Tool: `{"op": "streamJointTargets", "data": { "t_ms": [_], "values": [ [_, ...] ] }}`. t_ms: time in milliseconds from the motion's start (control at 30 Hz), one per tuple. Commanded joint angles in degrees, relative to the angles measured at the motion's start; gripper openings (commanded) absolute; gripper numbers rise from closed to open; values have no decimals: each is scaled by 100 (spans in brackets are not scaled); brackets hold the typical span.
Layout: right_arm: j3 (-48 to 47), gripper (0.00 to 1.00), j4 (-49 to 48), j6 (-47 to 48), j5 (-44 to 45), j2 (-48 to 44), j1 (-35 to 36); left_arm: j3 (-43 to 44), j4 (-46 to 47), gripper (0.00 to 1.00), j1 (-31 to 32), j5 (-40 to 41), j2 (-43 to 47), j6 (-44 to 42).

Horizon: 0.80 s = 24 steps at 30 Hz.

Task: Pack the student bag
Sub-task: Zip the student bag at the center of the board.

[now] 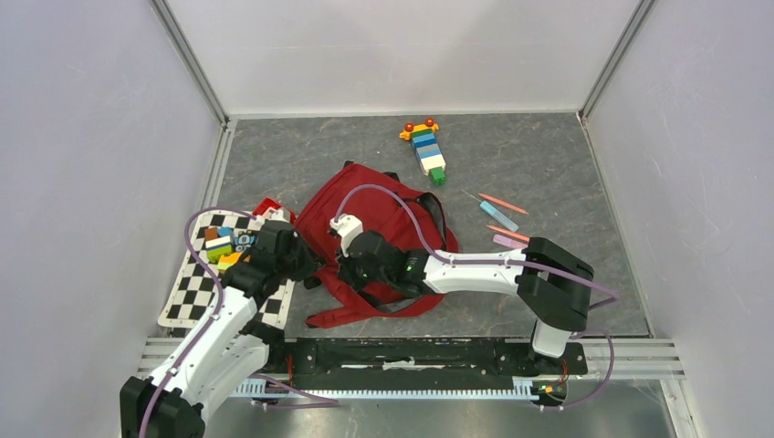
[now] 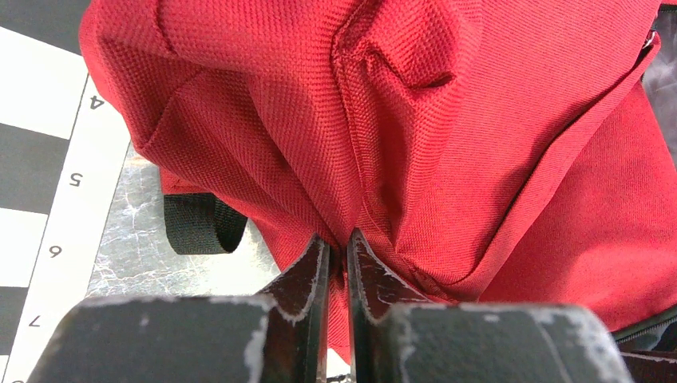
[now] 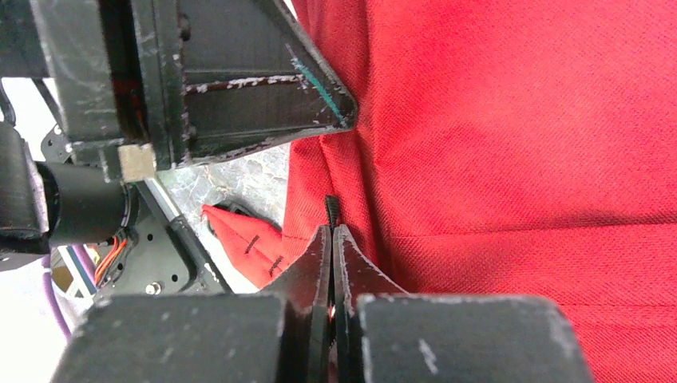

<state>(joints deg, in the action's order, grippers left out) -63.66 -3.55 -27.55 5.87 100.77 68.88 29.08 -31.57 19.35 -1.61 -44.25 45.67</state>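
Note:
The student bag (image 1: 383, 219), a dark-red backpack with black straps, lies in the middle of the table. My left gripper (image 1: 308, 266) is at its left edge, shut on a pinched fold of the red fabric (image 2: 338, 243). My right gripper (image 1: 344, 267) is just to the right of it on the bag's near-left part. In the right wrist view it is shut (image 3: 331, 231) on a thin black zipper piece at a seam of the bag (image 3: 519, 159). The bag's opening and grey lining are mostly hidden.
A checkerboard mat (image 1: 187, 297) with several coloured blocks and a small red box (image 1: 271, 208) lies left of the bag. A brick toy (image 1: 424, 151) lies at the back. Pens (image 1: 500, 215) lie right of the bag. A black strap (image 2: 199, 223) lies on the table.

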Motion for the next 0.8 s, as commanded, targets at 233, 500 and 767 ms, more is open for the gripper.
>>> {"op": "streamJointTargets", "data": {
  "t_ms": [233,500,767],
  "values": [
    [1172,0,-541,416,-908,-1244,-15,760,456,2,-74,136,-1147,-813],
    [2067,0,-658,288,-1483,-1950,-6,1459,617,2,-362,451,-2095,-1459],
    [2634,0,-936,-133,-1886,-2340,96,2223,801,2,-662,470,-2958,-1902]
  ]
}}
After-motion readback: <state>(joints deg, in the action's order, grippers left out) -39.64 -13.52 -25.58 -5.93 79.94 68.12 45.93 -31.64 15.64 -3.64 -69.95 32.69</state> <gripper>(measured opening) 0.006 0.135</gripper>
